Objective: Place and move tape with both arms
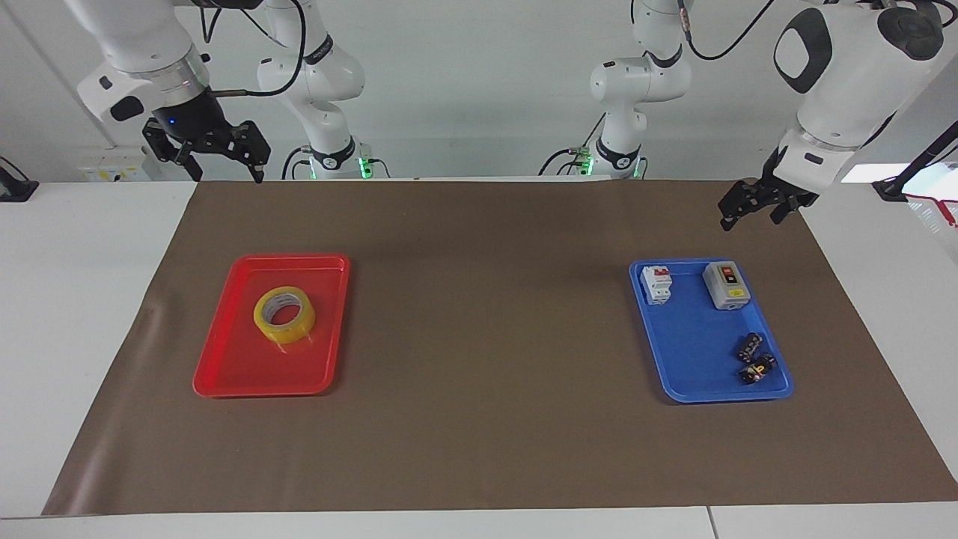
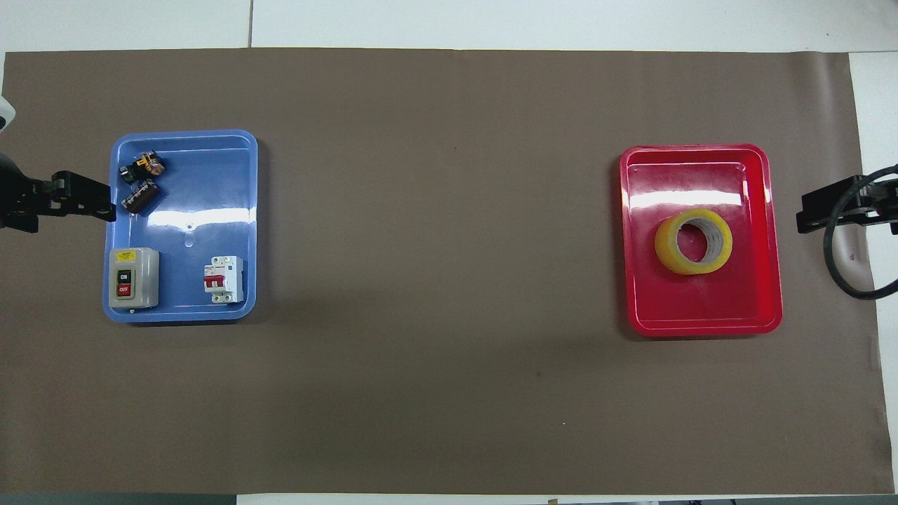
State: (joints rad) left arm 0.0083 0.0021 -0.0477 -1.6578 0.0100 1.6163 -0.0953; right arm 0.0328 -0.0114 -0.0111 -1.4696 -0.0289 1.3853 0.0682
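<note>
Facing view and overhead view, 2 arms at a table covered by a brown mat (image 1: pixel 486 449). Tape (image 1: pixel 284 314), a translucent yellow roll with a white core, lies flat in the red tray (image 1: pixel 224 374) toward the right arm's end of the table; nothing else is in that tray. Right gripper (image 1: pixel 221 161) hangs raised over the mat's edge next to the robots, jaws spread and empty, well apart from the tape. Left gripper (image 1: pixel 752 206) hangs over the mat near the blue tray (image 1: pixel 688 374), fingers apart, holding nothing. Blue tray holds 4 items: a white circuit breaker (image 1: pixel 657 284), a grey switch box (image 1: pixel 726 284) beside it, and 2 small dark components (image 1: pixel 754 359) farther from the robots. Likely risks: a descent off-centre could press 1 finger onto the roll's top face instead of straddling its wall; the smooth tray floor may let the roll slide under contact; a shallow grasp may drag the tray; a transfer between arms could drop the roll if release precedes a firm second grip.
</note>
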